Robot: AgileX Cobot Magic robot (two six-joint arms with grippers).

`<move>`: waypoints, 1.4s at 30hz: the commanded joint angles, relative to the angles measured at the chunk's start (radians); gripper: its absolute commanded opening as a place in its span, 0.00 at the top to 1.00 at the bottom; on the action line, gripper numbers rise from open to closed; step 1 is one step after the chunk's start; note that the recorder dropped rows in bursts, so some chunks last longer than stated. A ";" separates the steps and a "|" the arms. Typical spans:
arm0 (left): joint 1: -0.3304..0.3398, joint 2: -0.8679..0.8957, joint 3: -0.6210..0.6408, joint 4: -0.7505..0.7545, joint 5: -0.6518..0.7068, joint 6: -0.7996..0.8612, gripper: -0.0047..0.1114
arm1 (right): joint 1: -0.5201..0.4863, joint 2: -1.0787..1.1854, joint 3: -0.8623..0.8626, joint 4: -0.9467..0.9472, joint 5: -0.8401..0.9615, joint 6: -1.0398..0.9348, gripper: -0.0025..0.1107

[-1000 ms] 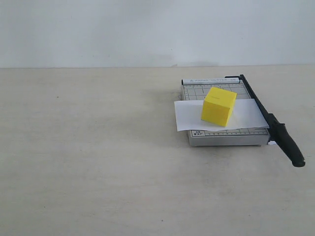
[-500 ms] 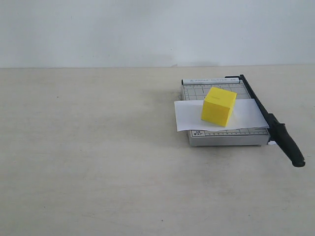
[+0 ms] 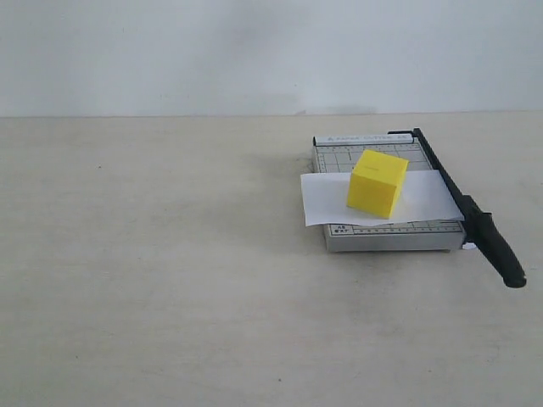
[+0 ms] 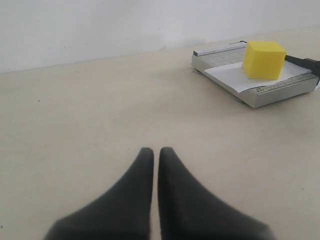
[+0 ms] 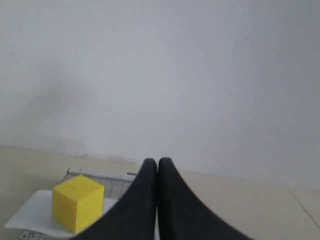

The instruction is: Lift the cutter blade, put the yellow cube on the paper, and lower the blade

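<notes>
The yellow cube [image 3: 377, 183] sits on the paper [image 3: 327, 202], one corner turned toward the camera; the paper lies across the grey cutter board [image 3: 382, 238] and overhangs its left side, so the cube's weight pins the sheet against the grid. The cube rests near the middle of the board, just beside the cutting edge but apart from it; this placement appears chosen to leave the cutting line free.

The cutter blade [image 3: 475, 222] lies along the right edge of the board, its thick black handle projecting past the near corner over the table [image 3: 170, 271]; from the exterior view it reads as fully lowered, with no gap visible between arm and board. The right end of the paper reaches the blade line; whether any of it passes beneath the blade cannot be told.

Judged from this layout, all three steps of the task appear complete.

Tool state: the left gripper [image 4: 156, 150] has its fingers pressed together with only a thin seam between them; it holds nothing and hangs over bare table, well apart from the board. The right gripper [image 5: 157, 161] is likewise pressed together and empty — it touches nothing; cube and paper lie below and beyond it. Neither arm appears in the exterior view.
</notes>
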 commanded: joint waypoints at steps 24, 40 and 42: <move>0.003 0.003 0.003 0.005 -0.004 0.000 0.92 | 0.000 -0.006 0.150 0.004 -0.023 0.002 0.98; 0.003 0.003 0.003 0.005 -0.004 0.000 0.92 | 0.000 -0.006 0.150 0.004 -0.025 0.002 0.98; 0.003 0.003 0.003 0.005 -0.004 0.000 0.92 | 0.000 -0.006 0.150 0.004 -0.025 0.002 0.98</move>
